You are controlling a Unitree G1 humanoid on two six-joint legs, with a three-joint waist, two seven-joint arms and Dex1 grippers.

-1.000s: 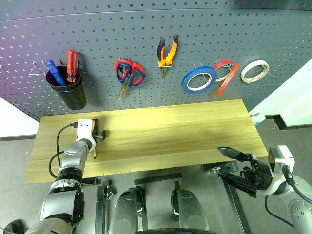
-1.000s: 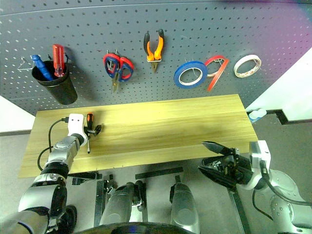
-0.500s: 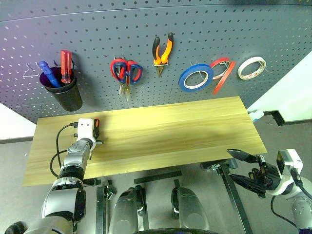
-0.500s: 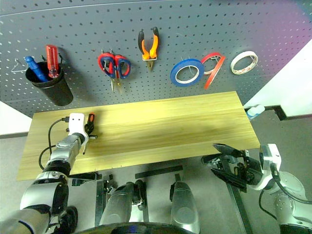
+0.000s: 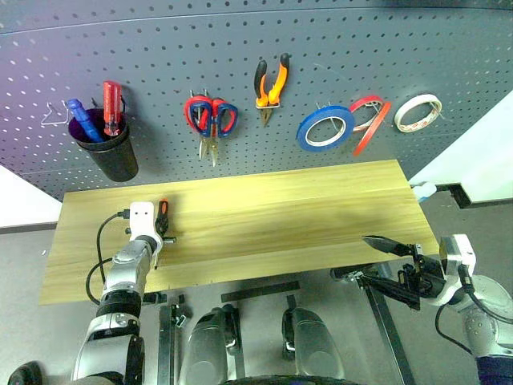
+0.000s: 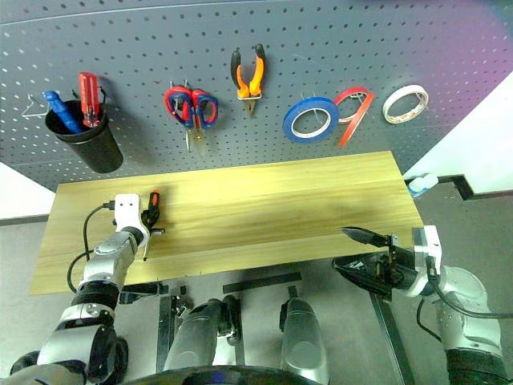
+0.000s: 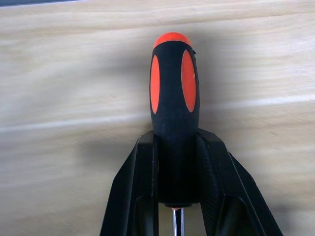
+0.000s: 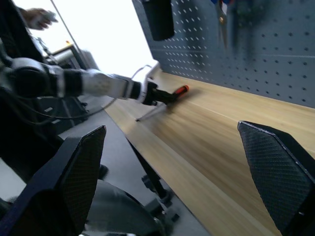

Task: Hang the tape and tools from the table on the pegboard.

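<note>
In the left wrist view we lose the thin metal shaft of the orange-and-black-handled screwdriver (image 7: 174, 98) at the picture's lower edge, its tip out of sight. In the right wrist view the dark grey perforated pegboard (image 8: 275, 54) blurs; the hanging things there we cannot identify

Count, board and table
Tape rolls three: blue (image 5: 326, 128), red (image 5: 367, 112), cream-white (image 5: 418, 112); screwdrivers three: two in cup (image 5: 112, 152), one orange-and-black (image 5: 163, 216) on table (image 5: 280, 216); scissors (image 5: 210, 119) one; pliers (image 5: 271, 84) one.
</note>
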